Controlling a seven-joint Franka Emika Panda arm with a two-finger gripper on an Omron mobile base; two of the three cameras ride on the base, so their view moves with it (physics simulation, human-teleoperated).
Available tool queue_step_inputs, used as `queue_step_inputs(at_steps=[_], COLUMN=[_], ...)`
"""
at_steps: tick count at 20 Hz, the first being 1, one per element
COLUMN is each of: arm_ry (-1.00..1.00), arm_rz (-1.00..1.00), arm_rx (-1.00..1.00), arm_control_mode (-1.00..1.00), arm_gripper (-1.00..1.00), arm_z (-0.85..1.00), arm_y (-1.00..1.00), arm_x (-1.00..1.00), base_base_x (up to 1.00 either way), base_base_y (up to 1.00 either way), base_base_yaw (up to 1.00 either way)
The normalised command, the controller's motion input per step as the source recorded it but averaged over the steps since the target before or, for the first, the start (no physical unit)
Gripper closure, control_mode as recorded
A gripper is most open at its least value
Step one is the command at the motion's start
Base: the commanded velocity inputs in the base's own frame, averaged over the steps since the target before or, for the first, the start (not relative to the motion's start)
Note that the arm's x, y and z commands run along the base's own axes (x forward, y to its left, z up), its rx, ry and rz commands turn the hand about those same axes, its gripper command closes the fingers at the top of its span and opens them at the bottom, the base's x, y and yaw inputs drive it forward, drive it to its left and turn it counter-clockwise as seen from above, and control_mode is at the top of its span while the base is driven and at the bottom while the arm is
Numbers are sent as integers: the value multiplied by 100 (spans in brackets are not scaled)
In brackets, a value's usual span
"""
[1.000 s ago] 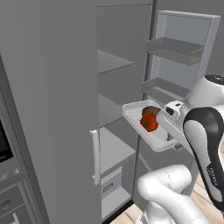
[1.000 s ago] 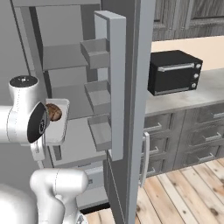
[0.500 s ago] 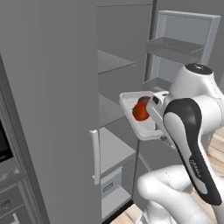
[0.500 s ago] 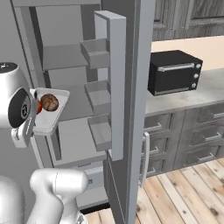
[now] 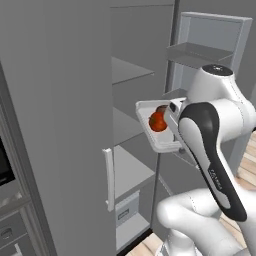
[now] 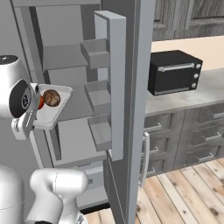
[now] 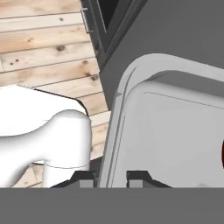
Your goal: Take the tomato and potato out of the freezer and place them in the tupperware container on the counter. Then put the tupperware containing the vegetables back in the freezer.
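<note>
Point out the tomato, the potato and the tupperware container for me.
tomato (image 5: 157, 122), left base view, its red front face.
potato (image 6: 51, 98), right base view, its brown middle.
tupperware container (image 6: 62, 92), right base view, its upper rim.

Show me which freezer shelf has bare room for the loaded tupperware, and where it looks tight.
The gripper is shut on the rim of the tupperware container, carrying the tomato and potato. In the freezer, the upper shelf and the shelf below it look bare. The bottom is crowded by a drawer box. The door racks beside the arm narrow the passage.
</note>
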Motion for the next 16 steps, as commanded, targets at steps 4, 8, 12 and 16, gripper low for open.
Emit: queue_step_inputs(at_steps=[4,8,12,16], arm_ry=[-5,-20,-14,-13], arm_rz=[10,13,1,0], arm_rx=[0,0,0,1], arm_control_mode=[-100,-100,-100,-100], arm_gripper=[100,100,100,100], arm_z=[0,0,8,22], arm_y=[3,5,0,0], arm_x=[24,29,27,34], base_base_x=[0,0,0,0], base_base_y=[0,0,0,0], base_base_yaw=[0,0,0,0])
